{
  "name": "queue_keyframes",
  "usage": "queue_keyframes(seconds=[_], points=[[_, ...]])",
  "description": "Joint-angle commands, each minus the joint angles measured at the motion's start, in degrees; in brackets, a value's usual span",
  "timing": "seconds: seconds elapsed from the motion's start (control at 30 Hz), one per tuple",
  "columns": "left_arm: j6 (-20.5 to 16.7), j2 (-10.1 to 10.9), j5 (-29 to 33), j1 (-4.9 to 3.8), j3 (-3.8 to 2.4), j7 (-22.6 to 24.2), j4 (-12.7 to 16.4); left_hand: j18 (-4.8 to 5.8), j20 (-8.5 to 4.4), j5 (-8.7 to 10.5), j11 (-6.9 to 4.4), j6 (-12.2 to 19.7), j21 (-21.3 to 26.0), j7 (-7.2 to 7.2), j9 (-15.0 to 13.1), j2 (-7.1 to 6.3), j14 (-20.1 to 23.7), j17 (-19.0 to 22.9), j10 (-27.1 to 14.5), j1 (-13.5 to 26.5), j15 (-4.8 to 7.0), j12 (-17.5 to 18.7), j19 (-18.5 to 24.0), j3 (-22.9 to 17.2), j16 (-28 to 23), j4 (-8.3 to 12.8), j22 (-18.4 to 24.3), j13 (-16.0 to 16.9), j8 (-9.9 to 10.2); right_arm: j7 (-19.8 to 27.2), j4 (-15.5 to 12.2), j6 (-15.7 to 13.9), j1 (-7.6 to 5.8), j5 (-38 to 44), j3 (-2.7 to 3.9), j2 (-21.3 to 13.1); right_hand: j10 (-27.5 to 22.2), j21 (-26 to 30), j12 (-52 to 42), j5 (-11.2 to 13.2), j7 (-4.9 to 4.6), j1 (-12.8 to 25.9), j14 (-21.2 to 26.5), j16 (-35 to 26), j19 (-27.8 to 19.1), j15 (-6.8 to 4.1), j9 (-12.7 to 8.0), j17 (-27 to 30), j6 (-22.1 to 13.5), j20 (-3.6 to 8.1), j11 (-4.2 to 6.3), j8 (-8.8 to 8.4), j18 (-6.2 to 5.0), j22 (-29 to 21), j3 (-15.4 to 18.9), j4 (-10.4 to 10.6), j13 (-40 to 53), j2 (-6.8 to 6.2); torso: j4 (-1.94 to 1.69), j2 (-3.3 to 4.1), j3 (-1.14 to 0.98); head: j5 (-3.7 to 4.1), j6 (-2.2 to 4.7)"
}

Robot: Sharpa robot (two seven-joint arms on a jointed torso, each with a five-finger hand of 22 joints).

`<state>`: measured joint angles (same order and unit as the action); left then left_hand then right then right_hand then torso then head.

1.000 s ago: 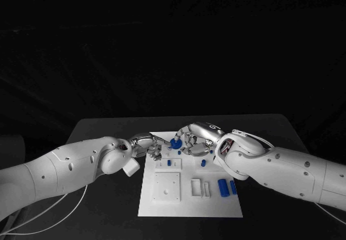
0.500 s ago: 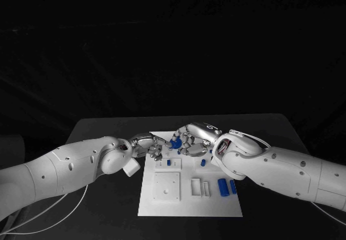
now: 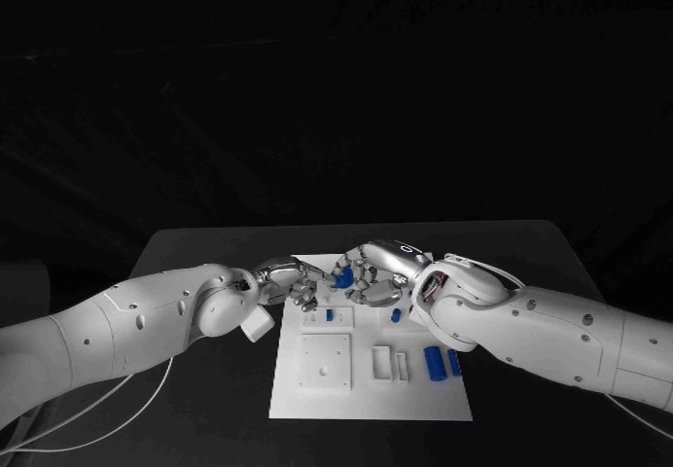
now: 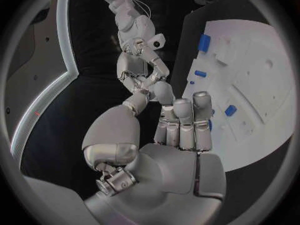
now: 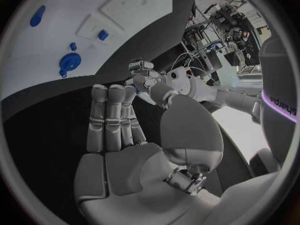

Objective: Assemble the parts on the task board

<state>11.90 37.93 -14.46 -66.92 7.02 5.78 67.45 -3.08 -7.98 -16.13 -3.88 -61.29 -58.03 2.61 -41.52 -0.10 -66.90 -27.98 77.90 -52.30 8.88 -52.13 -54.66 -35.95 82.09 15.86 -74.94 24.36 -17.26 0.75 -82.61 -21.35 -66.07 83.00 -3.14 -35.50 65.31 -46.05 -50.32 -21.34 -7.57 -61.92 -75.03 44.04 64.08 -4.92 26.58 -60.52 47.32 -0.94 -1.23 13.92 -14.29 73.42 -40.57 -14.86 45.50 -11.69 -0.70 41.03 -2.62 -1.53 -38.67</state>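
From the head camera, I saw both hands meeting at the far edge of the board [image 3: 368, 404]. My right hand [image 3: 368, 274] was near a blue part [image 3: 343, 277], and my left hand [image 3: 291, 280] sat just left of it, the nearer one. From the left wrist, its fingers [image 4: 185, 122] were closed, most likely on something. From the right wrist, I couldn't tell the grip.

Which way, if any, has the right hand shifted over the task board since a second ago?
Yes, slightly. The right hand and its forearm have eased toward the left hand, judged against the two blue parts lying on the task board.
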Motion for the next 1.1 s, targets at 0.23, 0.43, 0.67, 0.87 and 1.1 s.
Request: queue_keyframes(seconds=[0.23,0.43,0.67,0.87,1.1], points=[[0.4,-0.2,0.9,-0.05,-0.05,1.1,-0.5,0.89,-6.82,0.03,-0.28,-0.6,0.2,-0.36,-4.1,1.33,0.8,-0.1,-0.1,-1.9,1.30,-0.3,0.5,-0.1,0.2,0.1,-0.8,0.1,-0.1,0.7,-0.7,1.4,0.05,0.3,-0.23,0.0,-0.3,0.3,0.4,0.0,0.08,0.3,0.3,-0.2,-0.5,-0.09,0.1,-0.1,0.2,0.00,0.22,0.28,-0.71,0.1,0.1,0.0,0.3,-0.12,-0.01,0.00,-0.01,0.01,-0.10],[0.0,-0.3,1.4,-0.05,-0.05,1.3,-1.0,0.89,-6.82,0.07,-0.28,-0.6,0.2,-0.36,-4.1,1.34,0.8,-0.1,-0.1,-1.9,1.30,-0.3,0.5,-0.1,0.2,0.1,-0.8,0.1,-0.1,0.7,-0.7,1.9,0.09,0.3,-0.40,0.1,-0.3,0.3,0.6,0.0,0.08,0.5,0.3,-0.2,-0.5,-0.10,0.2,-0.2,0.7,0.01,0.22,0.65,-0.71,0.2,0.3,-0.1,0.6,0.07,0.04,0.01,0.00,0.01,-0.17],[-0.8,-0.2,2.1,-0.05,-0.05,1.6,-1.3,0.89,-6.83,0.11,-0.28,-0.5,0.2,-0.36,-4.2,1.37,0.8,0.0,-0.1,-1.9,1.31,-0.3,0.5,-0.1,0.2,0.1,-0.8,0.1,-0.1,0.6,-0.7,2.5,0.11,0.3,-0.57,0.0,-0.2,0.3,0.7,0.0,0.00,0.6,0.3,-0.2,-0.6,-0.06,0.2,-0.2,1.1,0.02,0.16,0.89,-0.71,0.3,0.5,-0.2,0.9,0.18,-0.01,0.01,-0.01,-0.01,-0.22],[-1.1,-0.1,2.3,-0.05,-0.05,1.7,-1.3,0.88,-6.85,0.10,-0.29,-0.5,0.2,-0.37,-4.2,1.36,0.8,-0.1,-0.1,-1.9,1.31,-0.3,0.5,-0.1,0.2,0.1,-0.8,0.1,-0.1,0.6,-0.7,2.7,0.19,0.3,-0.73,0.1,-0.2,0.3,0.8,0.0,-0.10,0.7,0.3,-0.2,-0.6,0.00,0.2,-0.3,1.3,0.02,0.07,0.99,-0.71,0.3,0.6,-0.3,1.0,0.23,0.02,0.01,0.00,0.01,-0.25],[-0.8,-0.2,2.3,-0.05,-0.05,1.2,-1.2,0.88,-6.86,0.04,-0.30,-0.5,0.2,-0.38,-4.2,1.34,0.8,-0.1,-0.1,-2.0,1.32,-0.3,0.5,-0.1,0.3,0.1,-0.8,0.1,-0.1,0.6,-0.6,1.9,0.21,0.1,-0.77,0.1,-0.2,0.4,0.9,-0.1,-0.16,0.8,0.3,-0.2,-0.6,0.05,0.2,-0.3,1.3,0.01,0.02,1.01,-0.71,0.4,0.6,-0.3,1.1,0.22,0.03,-0.02,-0.02,-0.05,-0.19]])
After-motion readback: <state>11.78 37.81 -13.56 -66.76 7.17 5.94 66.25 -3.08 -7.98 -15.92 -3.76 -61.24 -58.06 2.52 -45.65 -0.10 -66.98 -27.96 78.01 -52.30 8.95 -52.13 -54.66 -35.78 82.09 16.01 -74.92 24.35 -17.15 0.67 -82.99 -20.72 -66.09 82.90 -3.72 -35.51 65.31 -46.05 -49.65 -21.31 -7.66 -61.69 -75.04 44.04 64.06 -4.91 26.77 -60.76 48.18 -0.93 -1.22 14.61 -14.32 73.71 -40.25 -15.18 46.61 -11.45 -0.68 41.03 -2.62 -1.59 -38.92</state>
